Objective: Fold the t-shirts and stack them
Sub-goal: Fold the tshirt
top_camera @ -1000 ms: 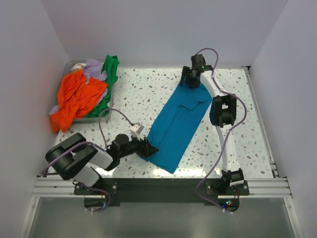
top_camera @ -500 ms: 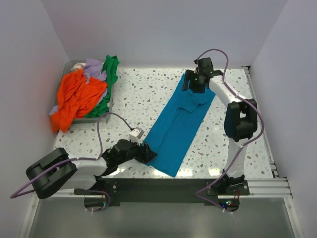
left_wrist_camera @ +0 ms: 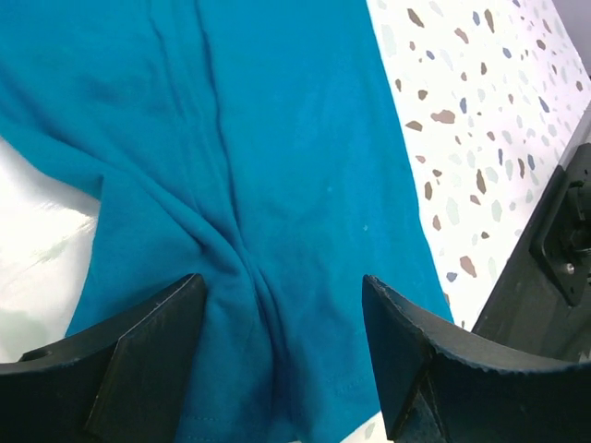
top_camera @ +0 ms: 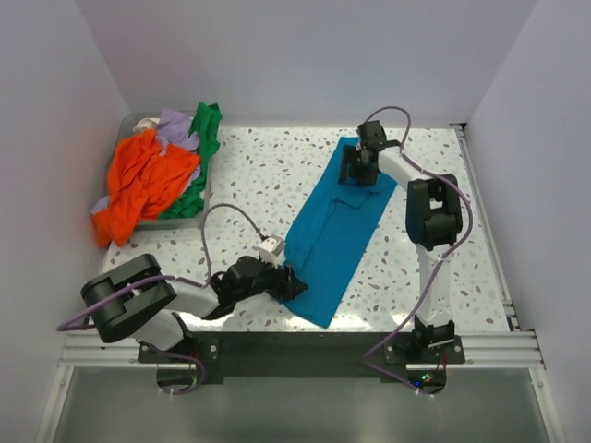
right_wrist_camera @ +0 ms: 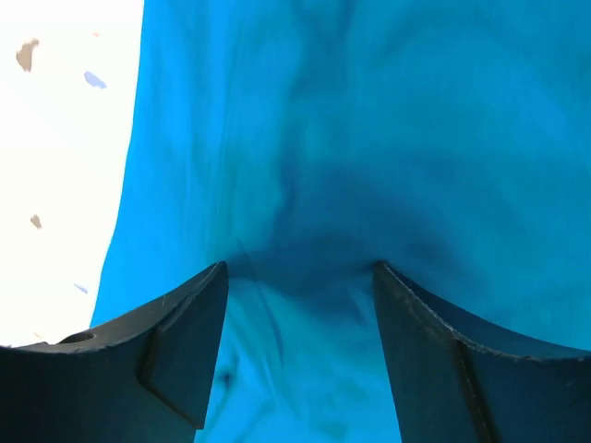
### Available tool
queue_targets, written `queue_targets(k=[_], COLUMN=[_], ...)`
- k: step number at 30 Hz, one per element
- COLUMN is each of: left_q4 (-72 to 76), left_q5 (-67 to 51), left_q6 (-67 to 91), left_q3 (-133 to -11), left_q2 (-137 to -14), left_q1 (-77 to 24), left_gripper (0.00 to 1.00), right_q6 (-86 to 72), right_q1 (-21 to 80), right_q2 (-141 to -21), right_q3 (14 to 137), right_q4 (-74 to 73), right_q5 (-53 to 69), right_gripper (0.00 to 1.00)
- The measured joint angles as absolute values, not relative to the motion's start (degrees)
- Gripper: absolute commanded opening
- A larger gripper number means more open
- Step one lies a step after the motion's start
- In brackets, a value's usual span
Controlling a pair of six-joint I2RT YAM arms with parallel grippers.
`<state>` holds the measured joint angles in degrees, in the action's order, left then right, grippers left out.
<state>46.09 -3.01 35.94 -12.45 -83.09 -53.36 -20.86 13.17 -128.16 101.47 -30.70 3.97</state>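
The large teal t-shirt [top_camera: 332,231] lies on the table as a long folded strip, running diagonally from far right to near centre. My left gripper [top_camera: 288,282] is open, low over the strip's near end; in the left wrist view [left_wrist_camera: 282,369] teal cloth [left_wrist_camera: 277,138] with a crease lies between the fingers. My right gripper [top_camera: 356,172] is open over the far end; in the right wrist view [right_wrist_camera: 300,351] teal cloth [right_wrist_camera: 369,138] fills the gap. The orange [top_camera: 143,180], green [top_camera: 205,129] and lavender [top_camera: 174,127] shirts lie crumpled in the bin.
A grey bin [top_camera: 185,219] stands at the table's far left corner, with the shirts spilling over its rim. White walls close in the back and both sides. The black rail [top_camera: 295,346] with the arm bases runs along the near edge.
The right gripper has come a little nearer along the shirt's far end. The left gripper has shifted slightly right onto the near end. The teal strip now lies narrower and straighter.
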Motion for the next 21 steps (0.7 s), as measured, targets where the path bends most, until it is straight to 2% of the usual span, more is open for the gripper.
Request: queue_targets(k=[10, 21], left_q4=[42.15, 46.15], left_q5=[-3.09, -6.24], left_q6=[36.21, 36.23], left_q3=[-18.55, -19.29], left_q2=[-87.00, -90.13], left_q1=[-57.06, -58.87], left_gripper=[0.74, 0.74], right_q6=[-21.02, -20.47], right_q1=[13.19, 14.98], right_q2=[-137.97, -144.73], right_q3=[116.51, 128.35], right_q4=[-32.14, -35.38], right_q5=[4.12, 5.39], right_gripper=[0.66, 0.66])
